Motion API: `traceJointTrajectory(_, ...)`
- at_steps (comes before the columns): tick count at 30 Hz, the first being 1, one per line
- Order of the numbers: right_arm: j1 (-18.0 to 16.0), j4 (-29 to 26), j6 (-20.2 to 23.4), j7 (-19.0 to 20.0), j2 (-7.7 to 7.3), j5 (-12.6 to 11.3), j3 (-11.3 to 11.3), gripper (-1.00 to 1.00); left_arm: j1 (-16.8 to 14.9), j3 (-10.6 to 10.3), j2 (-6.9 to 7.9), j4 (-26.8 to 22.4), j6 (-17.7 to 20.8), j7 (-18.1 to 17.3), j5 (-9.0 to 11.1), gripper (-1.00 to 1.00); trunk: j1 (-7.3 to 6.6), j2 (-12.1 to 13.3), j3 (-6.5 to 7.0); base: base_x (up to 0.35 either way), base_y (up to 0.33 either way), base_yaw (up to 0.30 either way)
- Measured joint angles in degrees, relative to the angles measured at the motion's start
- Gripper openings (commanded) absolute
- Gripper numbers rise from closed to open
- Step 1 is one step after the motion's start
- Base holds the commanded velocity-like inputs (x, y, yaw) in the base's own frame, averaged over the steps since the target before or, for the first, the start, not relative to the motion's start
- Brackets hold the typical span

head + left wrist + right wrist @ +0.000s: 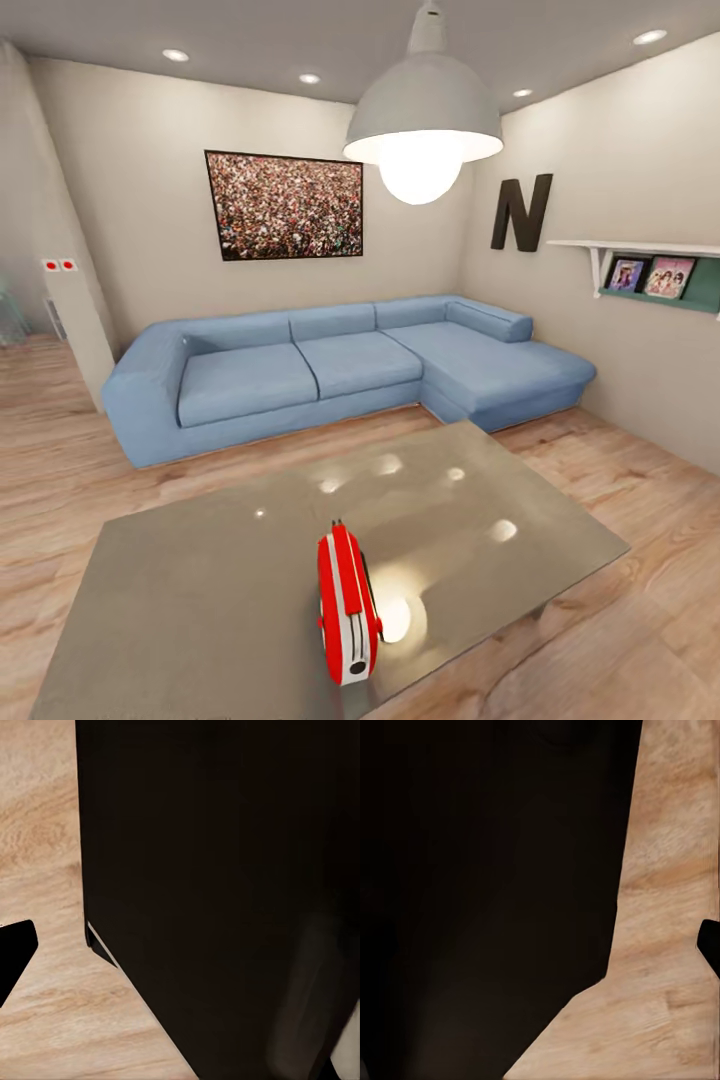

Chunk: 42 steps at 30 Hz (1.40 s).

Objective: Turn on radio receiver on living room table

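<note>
The living room [300,260] is reached, its blue sofa [340,370] at 12 o'clock beyond the table [200,590]. The radio receiver [348,608] stands edge-on at the table's near edge, 6 o'clock, apparently untouched: switching on remains. Both grippers seem well apart from it, hanging over floor [45,870]; their opening cannot be told.

Floor [60,470]: light wood planks. Walls: plain off-white. Ceiling: recessed spotlights [175,55]. A blue sectional sofa [330,370] stands against the far wall, its chaise extending near-right. Above it hangs a framed crowd picture [285,205]. A lit white pendant lamp [423,120] hangs centre-right. The right wall carries a black letter N [520,212] and a shelf [640,248] with framed photos [650,276].
</note>
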Motion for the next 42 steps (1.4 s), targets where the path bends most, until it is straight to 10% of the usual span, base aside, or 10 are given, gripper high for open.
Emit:
traceJointTrajectory(22, 0.01, 0.00, -0.09, -0.18, 0.04, -0.25, 1.26, 1.00, 0.00, -0.17, -0.72, -0.07, 0.00, 0.00, -0.09, 1.00, 0.00, 0.00, 0.00, 0.000, 0.000, 0.278)
traceJointTrajectory(42, 0.00, 0.00, -0.13, -0.25, 0.05, -0.30, 1.26, 1.00, -0.01, -0.17, -0.74, -0.12, 0.43, 0.00, -0.09, 1.00, 0.00, 0.00, 0.00, 0.227, -0.072, 0.024)
